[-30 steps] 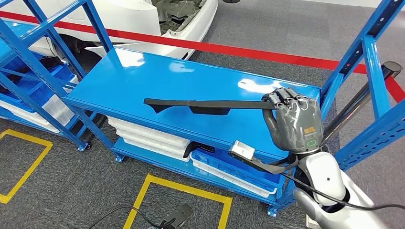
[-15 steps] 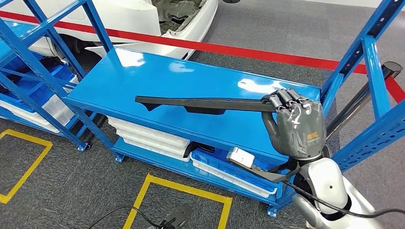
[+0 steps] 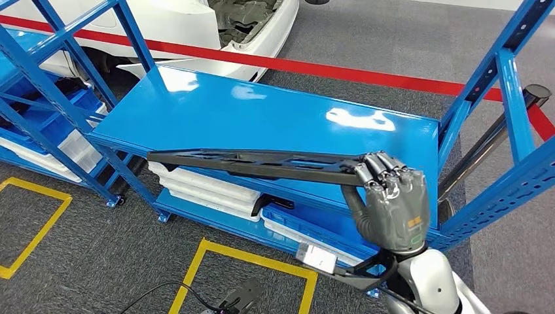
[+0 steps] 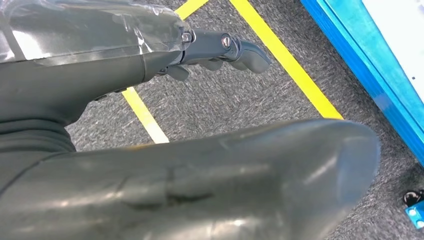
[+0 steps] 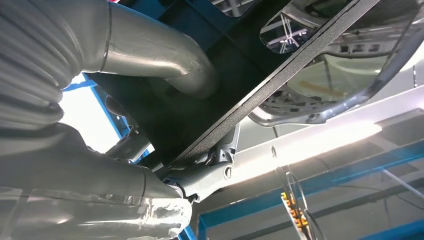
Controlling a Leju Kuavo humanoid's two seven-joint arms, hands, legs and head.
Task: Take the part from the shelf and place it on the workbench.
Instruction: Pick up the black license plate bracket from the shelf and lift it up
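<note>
The part is a long, flat black plastic strip. My right hand grips its right end and holds it level in the air, in front of the blue shelf and over the shelf's front edge. The strip reaches left from the hand. In the right wrist view the black part runs across between the thumb and the fingers. My left hand hangs above grey floor with yellow lines, its fingers loosely curled and nothing in them.
Blue uprights stand to the right of my right hand, and more blue racking stands on the left. White trays lie on the lower shelf. A white car and a red barrier tape are behind. Yellow floor markings lie below.
My right hand has lifted the part off the shelf top and drawn it towards me and down in the picture; the part has turned so its flat side faces up.
</note>
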